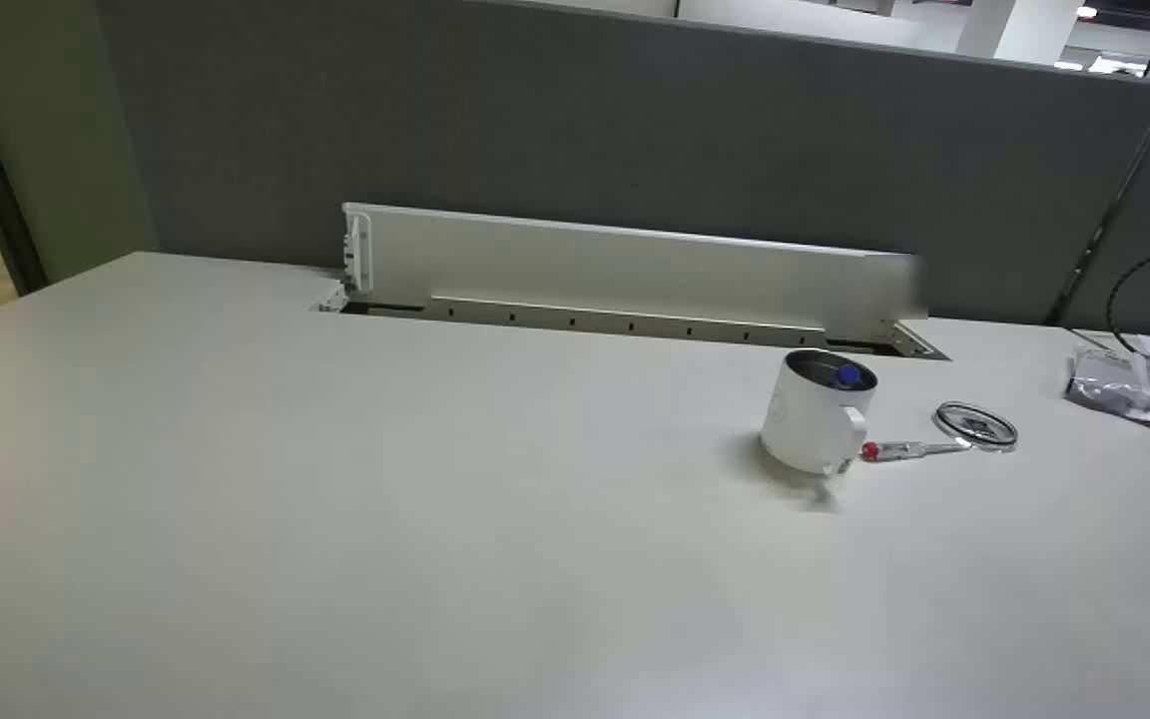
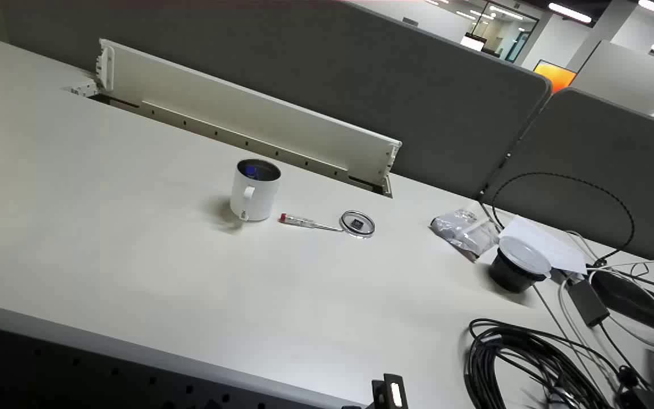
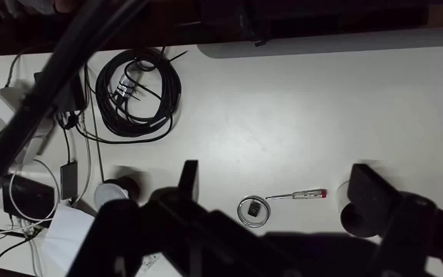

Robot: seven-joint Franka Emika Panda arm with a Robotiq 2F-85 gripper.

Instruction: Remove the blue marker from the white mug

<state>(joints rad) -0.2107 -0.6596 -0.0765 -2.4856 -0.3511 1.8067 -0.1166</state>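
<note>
Pincer point(image 3: 277, 174) spread wide, nothing between its fingers point(image 3: 372, 190), well apart from the white mug point(image 1: 805, 421), which stands upright on the worktop point(image 1: 435, 519). The blue marker point(image 1: 847, 376) is inside it, leaning, I judge, toward the handle point(image 2: 248, 194) side, its top barely, if at all, above the rim. That leaves me little to grab: coming in shallow, I'd expect the tips to slip off and the marker to drop back. Going deeper, one finger could strike the rim and tip the mug, or I could clamp wall and marker together and lift both. A shove rightward in the exterior views would run the mug into the red-ended screwdriver point(image 2: 307, 222) just beside it. Wrist view worries me most: a finger covers part of the mug and I can't make out the marker there, so poor alignment could go unnoticed
</note>
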